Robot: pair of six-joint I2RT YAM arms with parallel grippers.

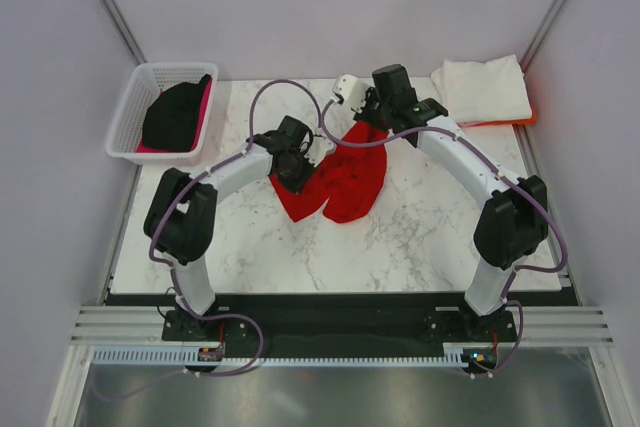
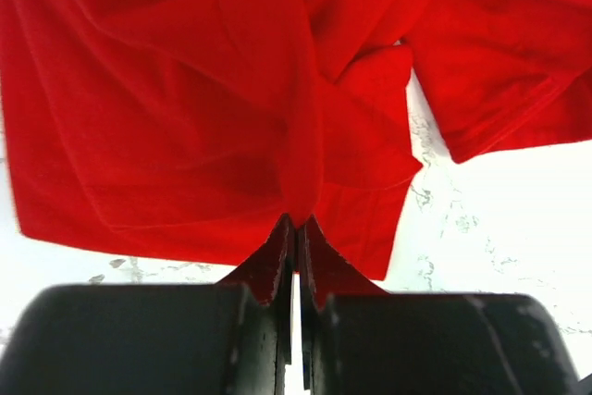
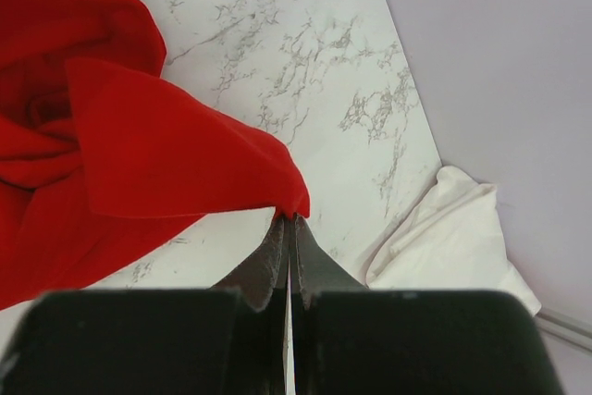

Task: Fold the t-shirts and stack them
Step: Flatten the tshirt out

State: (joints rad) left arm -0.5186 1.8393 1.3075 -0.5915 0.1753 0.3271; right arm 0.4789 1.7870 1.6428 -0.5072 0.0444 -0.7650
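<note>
Left tool: the left tool (image 2: 296, 224) has its jaws drawn almost together, and a ridge of red cloth runs down into the narrow slit between the tips. I judge it clenched on that fold.
Right tool: the right tool (image 3: 288, 219) is clamped tight, with a corner of the same cloth pinched at its tips and held well above the marble.
Red t-shirt: the red t-shirt (image 1: 340, 182) lies crumpled and bunched near the middle of the bench (image 1: 420, 237), between the two tools. Its far end is drawn up toward the right tool, and the rest sags onto the surface in loose folds.
Done so far: a white t-shirt (image 1: 483, 87) lies folded at the far right corner. An orange t-shirt (image 1: 527, 118) shows as a thin edge beneath it, so the stack looks to have two pieces.
Left to do: the red one has no tidy fold yet. It has to be spread flat, folded and carried to the stack.
Waiting: a black t-shirt (image 1: 175, 115) sits on a magenta-pink t-shirt (image 1: 203, 112) in the white lattice basket (image 1: 130, 112) at the far left, and both look unfolded.
Progress: roughly two of five done, by my judgement.
Left arm pose: it reaches forward and inward from its base, elbow bent, wrist pitched down over the near left part of the cloth.
Right arm pose: it stretches farther out and leans inward, its wrist over the far end of the cloth, near the stack but apart from it.
Both together: the two grips sit on separate parts of one garment, which suits pulling it open.
</note>
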